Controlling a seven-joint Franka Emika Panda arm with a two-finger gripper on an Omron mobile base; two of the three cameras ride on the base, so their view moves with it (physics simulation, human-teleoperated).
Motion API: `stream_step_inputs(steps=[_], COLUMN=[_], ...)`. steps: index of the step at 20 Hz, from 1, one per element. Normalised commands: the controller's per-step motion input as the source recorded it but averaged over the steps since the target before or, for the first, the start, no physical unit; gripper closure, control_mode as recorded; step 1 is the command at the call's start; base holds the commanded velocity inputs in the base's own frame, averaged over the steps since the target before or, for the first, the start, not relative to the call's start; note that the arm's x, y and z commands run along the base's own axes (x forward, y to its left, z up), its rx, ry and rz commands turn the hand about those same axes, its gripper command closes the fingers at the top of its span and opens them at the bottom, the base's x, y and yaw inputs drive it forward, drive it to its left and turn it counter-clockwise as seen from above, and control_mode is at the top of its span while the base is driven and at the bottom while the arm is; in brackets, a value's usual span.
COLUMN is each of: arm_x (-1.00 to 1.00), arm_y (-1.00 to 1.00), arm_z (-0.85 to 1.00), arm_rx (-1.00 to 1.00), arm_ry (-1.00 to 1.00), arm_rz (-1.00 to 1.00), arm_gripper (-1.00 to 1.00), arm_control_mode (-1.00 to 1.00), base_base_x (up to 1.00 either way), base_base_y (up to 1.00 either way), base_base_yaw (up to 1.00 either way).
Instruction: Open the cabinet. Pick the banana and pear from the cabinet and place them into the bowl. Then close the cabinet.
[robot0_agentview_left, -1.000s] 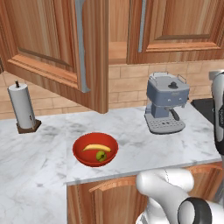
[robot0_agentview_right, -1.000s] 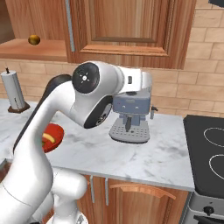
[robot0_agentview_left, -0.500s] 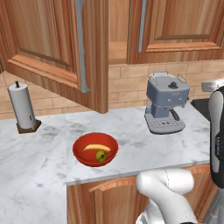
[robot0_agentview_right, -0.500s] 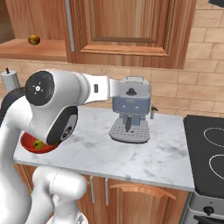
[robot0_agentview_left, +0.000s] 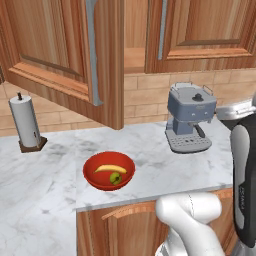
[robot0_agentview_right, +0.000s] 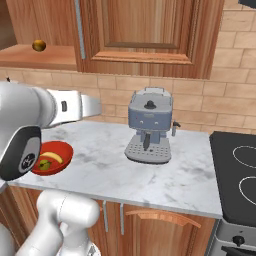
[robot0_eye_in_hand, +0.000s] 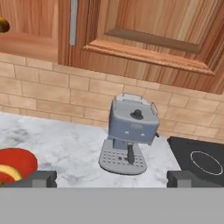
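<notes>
The red bowl (robot0_agentview_left: 108, 171) sat on the marble counter (robot0_agentview_left: 45, 190) near its front edge, and both the banana (robot0_agentview_left: 110, 168) and the pear (robot0_agentview_left: 116, 178) lay inside it, the pear just in front of the banana and touching it. Above, the cabinet (robot0_agentview_left: 195, 30) remained open: its left door (robot0_agentview_left: 65, 55) stood swung out over the counter, its lower corner hanging above and behind the bowl, while the right door was shut against the frame. On the exposed shelf (robot0_agentview_right: 35, 56), a small round brownish item (robot0_agentview_right: 39, 45) rested; what it was could not be told. To the left of the bowl, well apart, a paper-towel roll (robot0_agentview_left: 25, 122) stood upright on its wooden base against the brick wall. To the right, a grey-blue espresso machine (robot0_agentview_left: 190, 117) stood near the backsplash, and beyond it lay a black stovetop (robot0_agentview_right: 235, 177). The gripper (robot0_eye_in_hand: 111, 178) hung over the counter facing the espresso machine, its fingers (robot0_eye_in_hand: 39, 178) spread wide with nothing between them.
</notes>
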Motion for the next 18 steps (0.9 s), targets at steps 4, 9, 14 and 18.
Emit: stream_step_inputs(steps=[4,9,14,18], arm_x=[-0.25,-0.22,-0.18,-0.07], arm_y=[0.59,0.56,0.55,0.49], arm_z=[0.0,0.0,0.0,0.0], arm_rx=[-0.01,-0.02,-0.03,-0.04], arm_ry=[0.0,0.0,-0.02,-0.08], arm_rz=[0.1,0.11,0.06,0.0], arm_gripper=[-1.0,-1.0,-1.0,-1.0], arm_control_mode=[-1.0,-1.0,-1.0,-1.0], base_base_x=[0.0,0.0,0.0,0.0], base_base_y=[0.0,0.0,0.0,0.0], base_base_yaw=[0.0,0.0,0.0,0.0])
